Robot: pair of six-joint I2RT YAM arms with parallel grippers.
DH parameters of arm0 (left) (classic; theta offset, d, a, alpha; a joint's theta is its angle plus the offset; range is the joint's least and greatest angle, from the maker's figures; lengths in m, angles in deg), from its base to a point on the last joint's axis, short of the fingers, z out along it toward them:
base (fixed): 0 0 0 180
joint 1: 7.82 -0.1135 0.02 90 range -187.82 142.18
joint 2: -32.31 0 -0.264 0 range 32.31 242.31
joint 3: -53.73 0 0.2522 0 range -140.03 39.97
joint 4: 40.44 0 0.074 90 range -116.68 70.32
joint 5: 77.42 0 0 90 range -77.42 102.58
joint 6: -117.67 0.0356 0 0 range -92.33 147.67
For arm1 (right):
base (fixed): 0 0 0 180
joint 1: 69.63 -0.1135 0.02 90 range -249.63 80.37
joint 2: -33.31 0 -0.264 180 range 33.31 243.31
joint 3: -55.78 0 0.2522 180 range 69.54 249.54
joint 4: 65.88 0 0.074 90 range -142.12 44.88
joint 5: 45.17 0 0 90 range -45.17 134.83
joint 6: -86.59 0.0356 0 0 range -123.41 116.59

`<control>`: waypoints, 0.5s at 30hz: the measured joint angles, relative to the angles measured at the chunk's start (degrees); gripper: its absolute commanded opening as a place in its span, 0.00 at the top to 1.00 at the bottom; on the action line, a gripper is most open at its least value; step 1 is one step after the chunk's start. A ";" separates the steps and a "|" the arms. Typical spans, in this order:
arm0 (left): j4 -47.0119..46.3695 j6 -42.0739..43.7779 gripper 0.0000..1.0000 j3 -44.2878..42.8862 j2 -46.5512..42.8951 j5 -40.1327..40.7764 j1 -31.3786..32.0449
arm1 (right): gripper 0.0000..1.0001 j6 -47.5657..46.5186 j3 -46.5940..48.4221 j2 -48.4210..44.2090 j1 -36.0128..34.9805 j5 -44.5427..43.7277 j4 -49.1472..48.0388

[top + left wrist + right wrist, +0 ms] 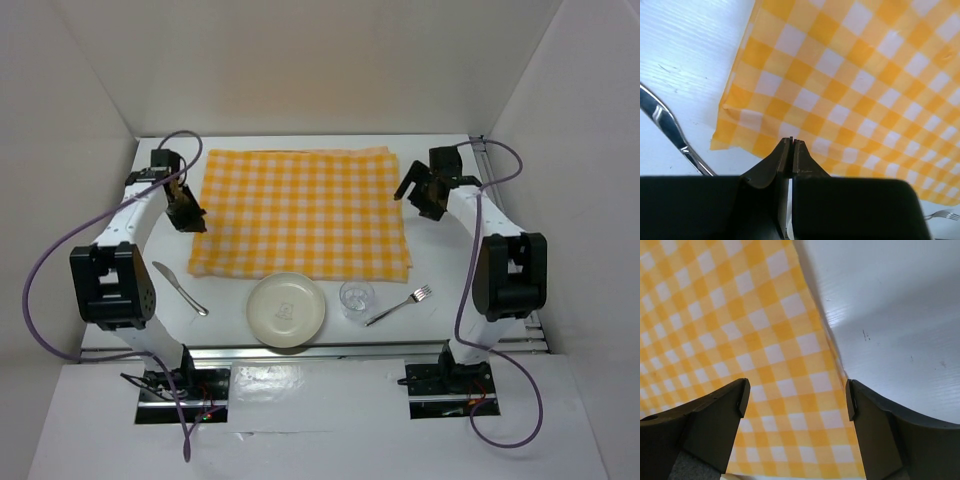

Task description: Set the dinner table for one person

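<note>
The white dinner table [445, 268] carries a yellow-and-white checked cloth [300, 215] spread flat in its middle. A cream plate [286, 309], a clear glass [357, 297], a fork [400, 304] and a knife [180, 288] lie in front of the cloth. My left gripper [187, 215] is shut and empty over the cloth's left edge; the left wrist view shows its tips [792, 141] above the cloth [850, 90] near its corner. My right gripper [420, 195] is open and empty over the cloth's right edge [740, 340], as the right wrist view [797, 392] shows.
The knife [670, 130] lies on bare table left of the cloth corner, and the fork tip [942, 215] shows at the lower right. A metal rail [300, 350] runs along the near edge. White walls enclose the table on three sides.
</note>
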 measured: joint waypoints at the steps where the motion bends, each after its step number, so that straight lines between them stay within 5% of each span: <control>1: 0.39 0.00 0.86 -0.81 -1.22 0.26 -0.02 | 0.10 -0.31 0.24 -0.92 0.00 0.17 0.17; 4: 1.29 0.04 0.88 -2.54 -4.85 1.53 -0.02 | 0.11 -1.20 0.02 -4.83 -0.96 0.92 1.27; 7: 1.07 0.07 1.00 -1.92 -8.02 3.15 -0.02 | 0.16 -1.84 -2.86 -11.30 -4.66 0.98 2.58; 15: -0.57 -1.07 1.00 10.75 -6.45 5.29 -0.35 | 0.15 2.47 -19.65 -30.03 -16.83 2.93 9.33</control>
